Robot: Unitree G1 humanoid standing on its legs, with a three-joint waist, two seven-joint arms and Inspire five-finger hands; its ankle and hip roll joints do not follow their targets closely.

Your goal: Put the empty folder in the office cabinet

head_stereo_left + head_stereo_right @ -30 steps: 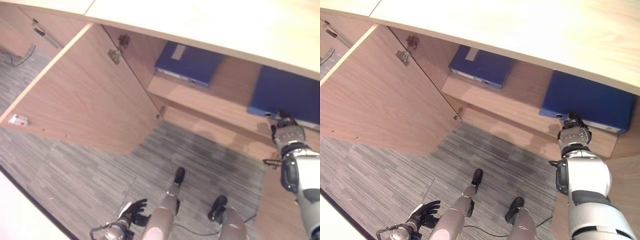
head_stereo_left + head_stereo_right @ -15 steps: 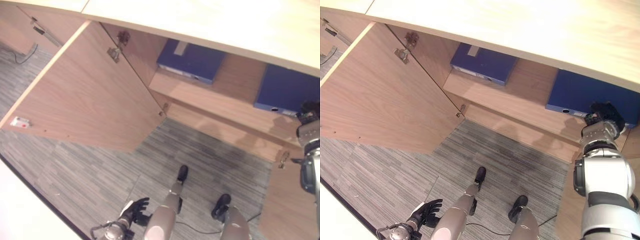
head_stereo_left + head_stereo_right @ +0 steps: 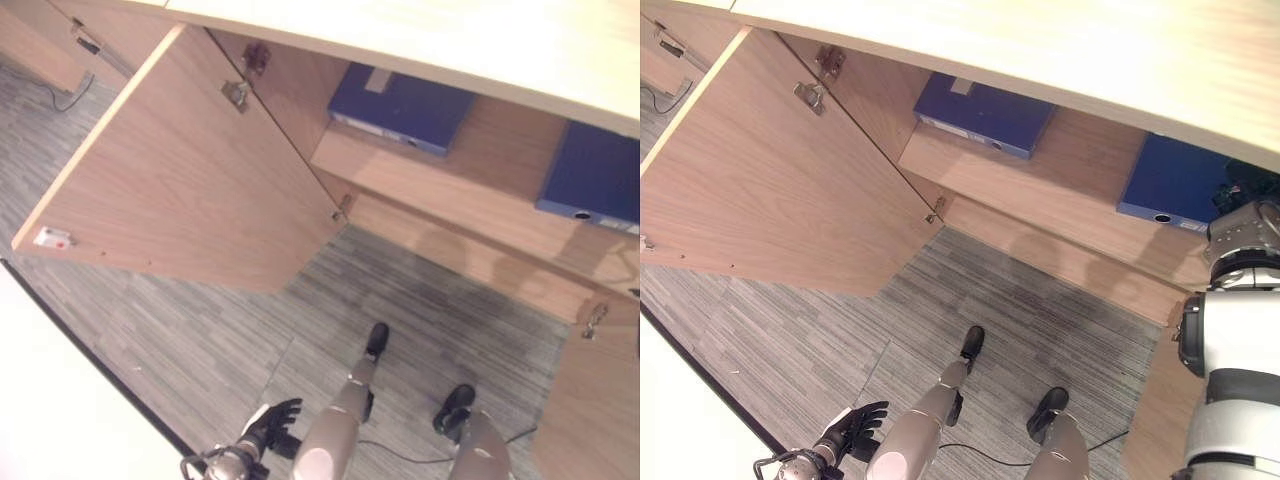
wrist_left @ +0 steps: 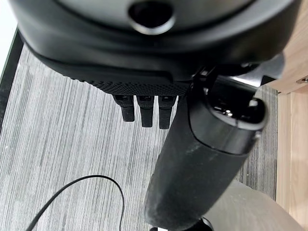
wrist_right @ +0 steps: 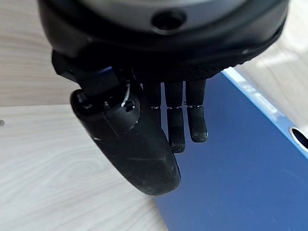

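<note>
A blue folder (image 3: pixel 1175 185) lies flat on the right side of the shelf in the open office cabinet (image 3: pixel 1040 190). My right hand (image 3: pixel 1246 186) is at that folder's right end. In the right wrist view its fingers (image 5: pixel 176 130) hang straight over the blue cover (image 5: pixel 240 163) and hold nothing; whether they touch it I cannot tell. A second blue folder (image 3: pixel 400 95) lies on the shelf's left side. My left hand (image 3: pixel 266 430) hangs low over the carpet, its fingers (image 4: pixel 144 109) relaxed and empty.
The cabinet's left door (image 3: pixel 180 180) stands wide open over the grey carpet (image 3: pixel 200 340). The right door (image 3: pixel 590 400) is open at the right edge. The light wooden cabinet top (image 3: pixel 1040 40) overhangs the shelf.
The whole picture has shifted, so the camera moved. My right hand went from the right folder's front left corner along its front edge to its right end. The left hand stayed low.
</note>
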